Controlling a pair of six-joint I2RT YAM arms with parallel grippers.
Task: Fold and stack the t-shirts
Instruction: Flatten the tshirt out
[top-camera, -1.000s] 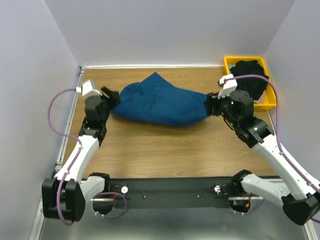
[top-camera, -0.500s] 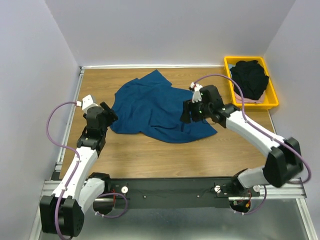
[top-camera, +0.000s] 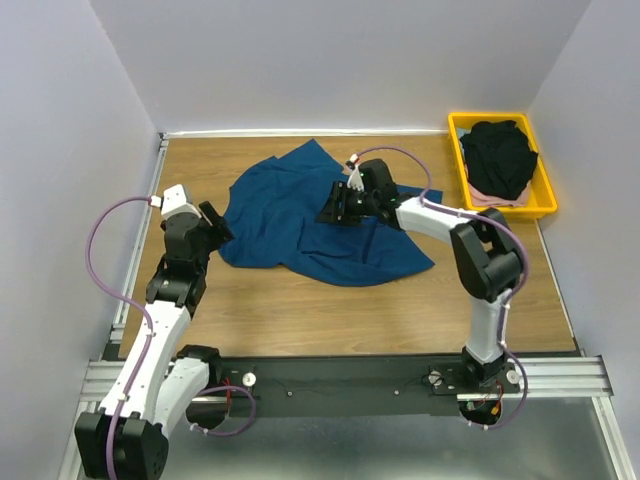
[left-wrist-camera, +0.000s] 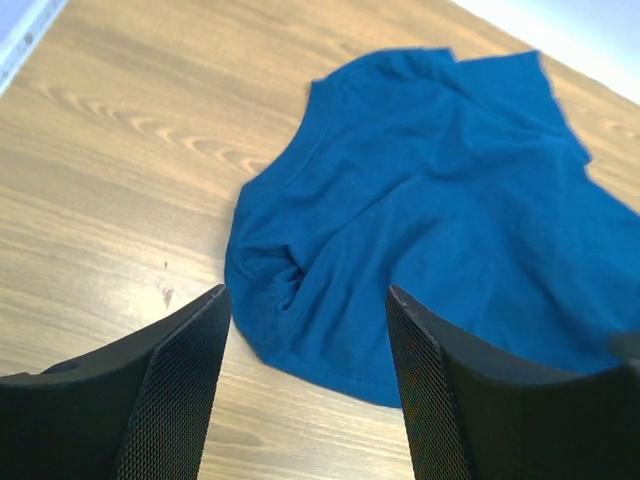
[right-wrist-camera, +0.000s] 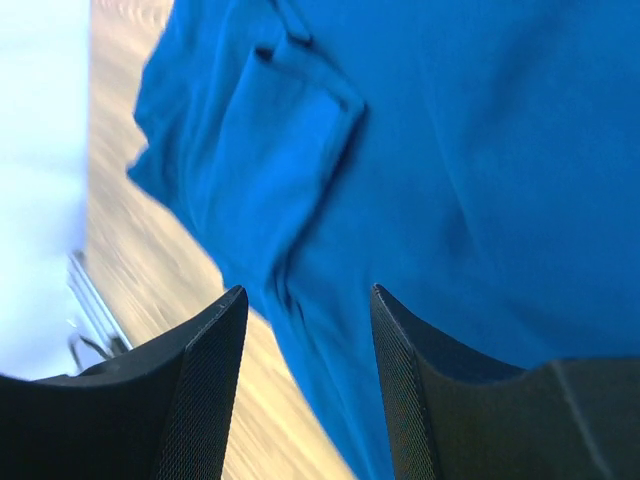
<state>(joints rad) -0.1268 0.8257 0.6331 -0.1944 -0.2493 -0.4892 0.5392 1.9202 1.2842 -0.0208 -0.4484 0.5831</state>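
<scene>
The navy-blue t-shirt (top-camera: 300, 225) lies crumpled and partly spread across the middle of the table, no print showing. My left gripper (top-camera: 215, 222) hovers just off its left edge, open and empty; the left wrist view shows the t-shirt (left-wrist-camera: 430, 200) ahead of that gripper (left-wrist-camera: 308, 292). My right gripper (top-camera: 330, 208) hangs over the shirt's middle. In the right wrist view this gripper (right-wrist-camera: 308, 290) is open, with blue cloth (right-wrist-camera: 450, 150) below and nothing pinched. A black t-shirt (top-camera: 500, 155) lies heaped on a pale pink one (top-camera: 484, 196) in the tray.
The yellow tray (top-camera: 541, 207) stands at the back right corner. Grey walls close in the left, back and right sides. A metal rail (top-camera: 140, 250) runs along the table's left edge. Bare wood (top-camera: 350, 310) lies between the shirt and the arm bases.
The blue shirt dropped and spread on the table. The right arm swung left over the shirt's middle; the left gripper drew back slightly.
</scene>
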